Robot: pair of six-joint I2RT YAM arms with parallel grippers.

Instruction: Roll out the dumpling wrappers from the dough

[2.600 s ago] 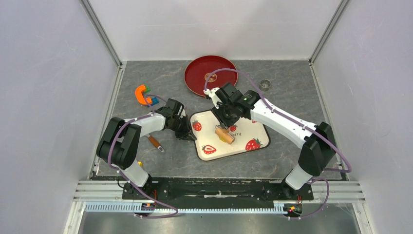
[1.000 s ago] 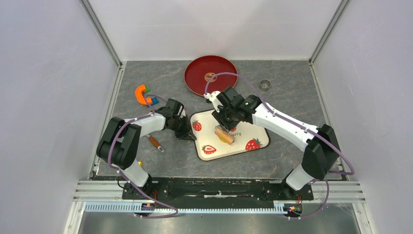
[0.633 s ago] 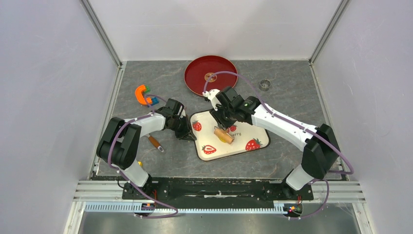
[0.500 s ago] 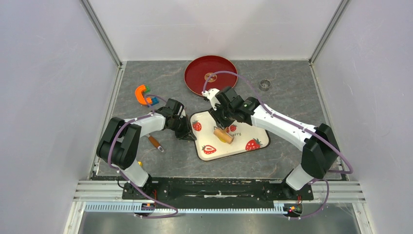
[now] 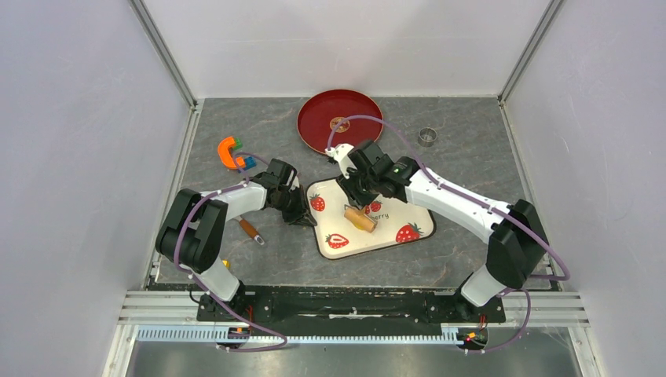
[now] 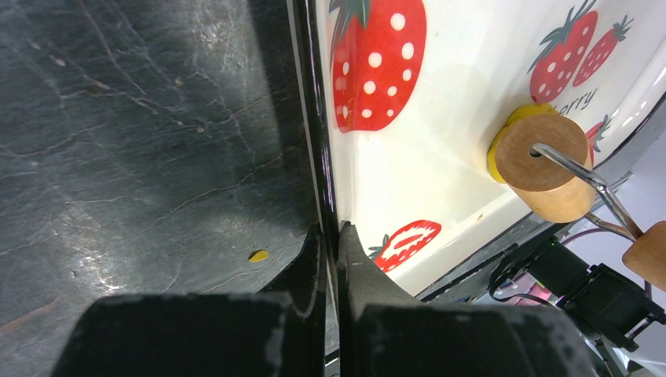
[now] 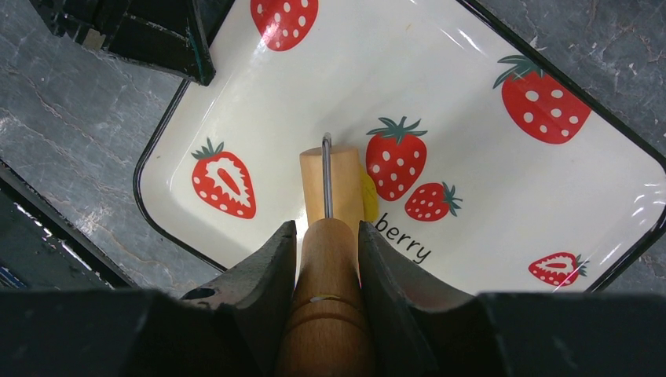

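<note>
The right gripper (image 7: 326, 229) clasps the wooden roller (image 7: 334, 184), which is pressing yellow dough (image 7: 368, 196) on the strawberry tray (image 7: 487, 165). The left gripper (image 6: 330, 236) pinches the tray's rim. A round gold design is printed on the red plate (image 5: 357, 106), well beyond both.

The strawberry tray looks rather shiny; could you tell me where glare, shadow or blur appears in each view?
Left wrist: the left gripper, pinching the tray rim, is dark and blurred; the tabletop shows sheen. Right wrist: glare streaks the tray's edges; the right gripper on the roller handle is soft. Top external: even light, soft shadows.
</note>
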